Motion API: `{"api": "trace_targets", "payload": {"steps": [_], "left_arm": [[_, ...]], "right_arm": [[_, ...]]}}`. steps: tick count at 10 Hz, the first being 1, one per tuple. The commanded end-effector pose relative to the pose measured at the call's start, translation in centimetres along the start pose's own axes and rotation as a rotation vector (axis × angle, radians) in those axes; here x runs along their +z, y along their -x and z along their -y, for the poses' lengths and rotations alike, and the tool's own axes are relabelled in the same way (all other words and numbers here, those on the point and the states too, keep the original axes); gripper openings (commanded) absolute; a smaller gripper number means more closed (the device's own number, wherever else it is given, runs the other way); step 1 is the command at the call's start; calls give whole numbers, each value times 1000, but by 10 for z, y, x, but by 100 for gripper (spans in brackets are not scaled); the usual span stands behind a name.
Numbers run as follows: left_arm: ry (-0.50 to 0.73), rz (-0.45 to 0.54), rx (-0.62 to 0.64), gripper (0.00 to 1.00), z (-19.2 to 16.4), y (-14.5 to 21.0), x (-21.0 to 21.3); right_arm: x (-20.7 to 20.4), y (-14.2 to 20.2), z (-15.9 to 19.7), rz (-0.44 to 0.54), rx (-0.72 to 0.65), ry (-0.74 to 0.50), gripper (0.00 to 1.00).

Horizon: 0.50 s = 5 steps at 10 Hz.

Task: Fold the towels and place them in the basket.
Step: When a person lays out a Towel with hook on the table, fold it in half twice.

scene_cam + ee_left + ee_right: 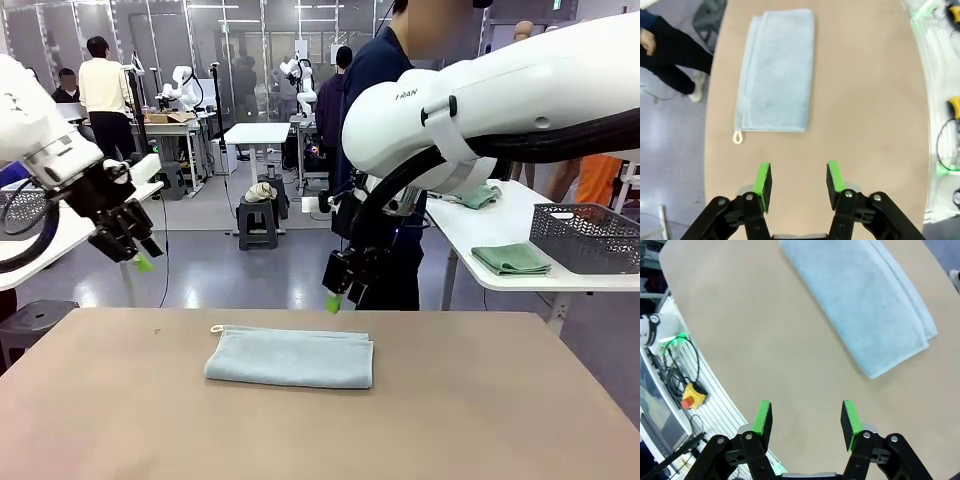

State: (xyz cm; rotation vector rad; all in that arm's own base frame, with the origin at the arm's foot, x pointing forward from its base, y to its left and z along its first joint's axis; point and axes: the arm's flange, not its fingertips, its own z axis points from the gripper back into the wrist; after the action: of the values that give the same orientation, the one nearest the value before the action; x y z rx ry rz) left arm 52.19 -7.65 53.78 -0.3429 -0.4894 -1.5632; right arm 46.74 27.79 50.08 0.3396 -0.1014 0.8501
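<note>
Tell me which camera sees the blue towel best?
The left wrist view: it looks down on the whole folded towel, loop included. The front view has the towel whole too, but flattened by a low angle. The right wrist view crops one end at the picture's top.

Pale blue towel (290, 357), folded flat

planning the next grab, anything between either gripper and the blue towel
Nothing visible does: left gripper and right gripper hang open and empty, only air between them and the folded towel on the table.
</note>
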Motion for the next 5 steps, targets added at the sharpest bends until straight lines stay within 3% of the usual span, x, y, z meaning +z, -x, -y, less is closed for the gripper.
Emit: {"api": "trace_targets", "payload": {"steps": [1, 5], "left_arm": [[44, 127, 8, 57, 5, 21, 7], [56, 353, 52, 57, 2, 72, 14]], "right_arm": [[3, -5, 8, -13, 11, 22, 69], [3, -5, 8, -13, 11, 22, 69]]}}
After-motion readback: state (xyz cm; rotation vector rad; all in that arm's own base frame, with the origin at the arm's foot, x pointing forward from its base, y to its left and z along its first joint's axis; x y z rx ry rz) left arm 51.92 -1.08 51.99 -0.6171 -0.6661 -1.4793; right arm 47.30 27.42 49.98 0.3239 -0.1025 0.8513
